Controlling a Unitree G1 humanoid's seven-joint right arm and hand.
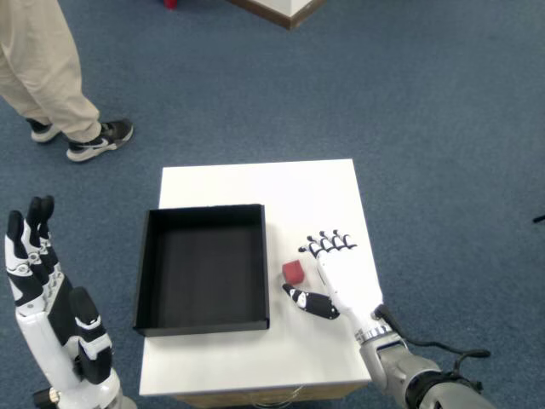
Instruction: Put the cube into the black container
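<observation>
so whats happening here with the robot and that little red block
The robot's right hand is open on the white table, thumb and fingers on either side of the red cube but not yet closed on it. The black container sits just left of the cube, empty. The left hand is raised off to the side, holding nothing.

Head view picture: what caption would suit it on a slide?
Robot's open right hand reaches beside a red cube next to the empty black container.
</observation>
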